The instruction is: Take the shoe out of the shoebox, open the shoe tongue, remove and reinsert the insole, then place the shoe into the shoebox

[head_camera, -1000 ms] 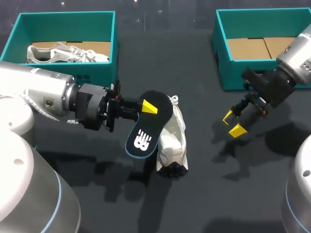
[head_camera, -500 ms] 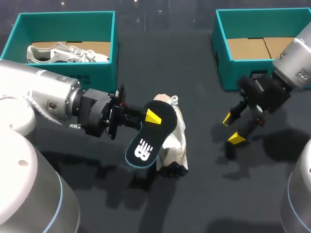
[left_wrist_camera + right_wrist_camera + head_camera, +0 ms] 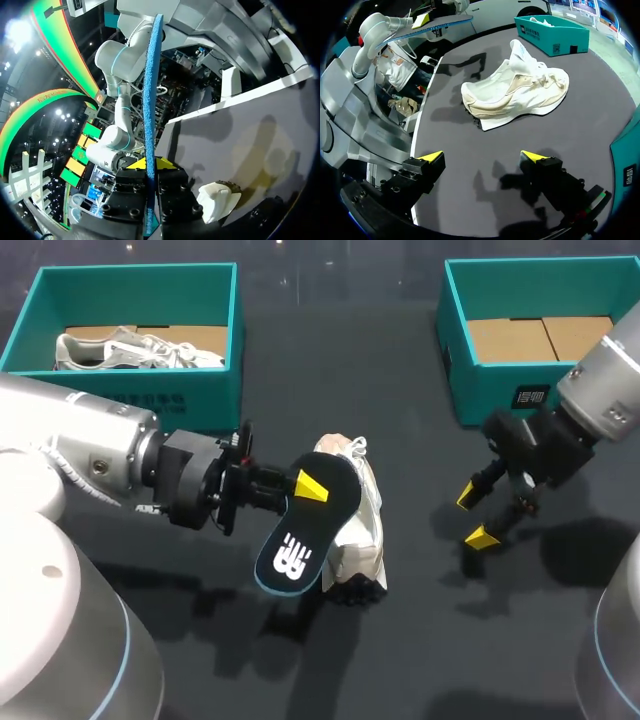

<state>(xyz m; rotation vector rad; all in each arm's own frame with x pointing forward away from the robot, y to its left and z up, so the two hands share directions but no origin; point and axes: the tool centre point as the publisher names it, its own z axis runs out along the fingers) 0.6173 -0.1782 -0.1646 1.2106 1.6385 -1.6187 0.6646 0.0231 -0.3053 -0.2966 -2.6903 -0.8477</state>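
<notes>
- Left gripper (image 3: 308, 487) is clamped on the black insole (image 3: 298, 535), held logo side up close beside the shoe.
- White shoe (image 3: 362, 525) sits on the table (image 3: 420, 640), outside both boxes.
- Right gripper (image 3: 476, 516) hangs nearby, fingers spread, empty.
- Left box (image 3: 130, 395) holds a second shoe (image 3: 130, 350); right box (image 3: 480, 390) is well apart.

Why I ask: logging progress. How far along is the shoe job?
Done: shoe out on the table, insole removed. In hand: left gripper shut on the insole; right gripper open, empty. Left: reinserting the insole, putting the shoe into the shoebox.
</notes>
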